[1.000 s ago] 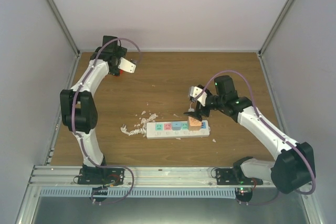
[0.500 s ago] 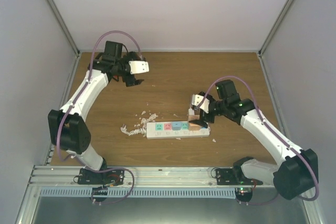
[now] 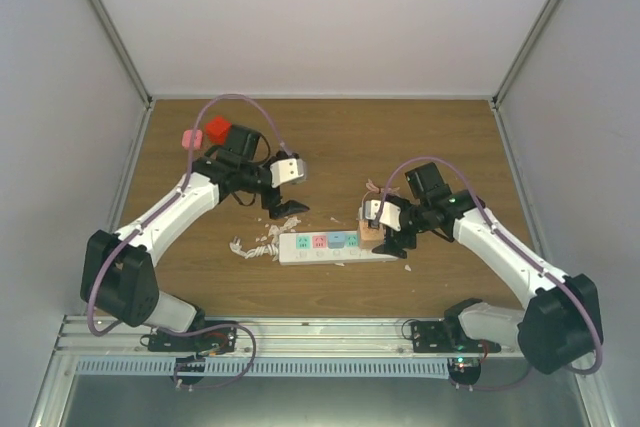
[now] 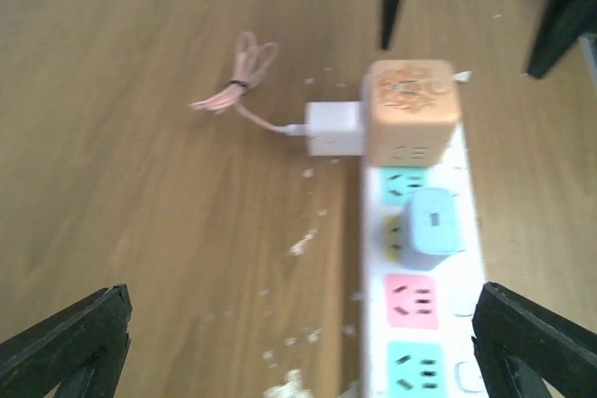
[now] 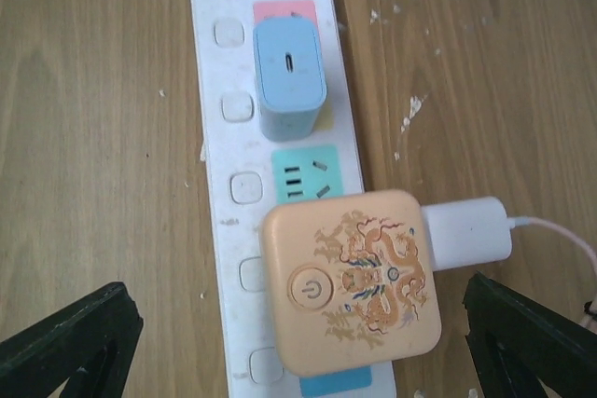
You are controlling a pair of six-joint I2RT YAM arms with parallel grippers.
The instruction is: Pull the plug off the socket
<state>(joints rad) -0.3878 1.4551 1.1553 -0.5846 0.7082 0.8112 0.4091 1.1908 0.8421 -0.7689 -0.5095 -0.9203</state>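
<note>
The socket, a white power strip [image 3: 300, 255] with pastel outlets, lies near the table's front, its twisted cord [image 3: 254, 244] at the left end. An orange cube plug [image 5: 350, 283] with a dragon print sits in the strip's right end, also seen from above [image 3: 371, 234]. My right gripper [image 5: 298, 351] is open and hangs over the cube, one finger on each side, not touching it. My left gripper [image 3: 283, 210] is open and empty above the table behind the strip's left part. The left wrist view shows the strip [image 4: 469, 249] and cube [image 4: 410, 109].
A small blue charger [image 5: 289, 67] is plugged in beside the cube. A white adapter [image 5: 466, 230] with a pink cable [image 4: 244, 67] sticks out of the cube's side. A red block [image 3: 218, 131] and a pink one [image 3: 187, 138] lie at the back left. White crumbs litter the wood.
My left arm has swung from the back left corner towards the strip, uncovering the red and pink blocks. My right gripper has come down around the orange cube plug.
</note>
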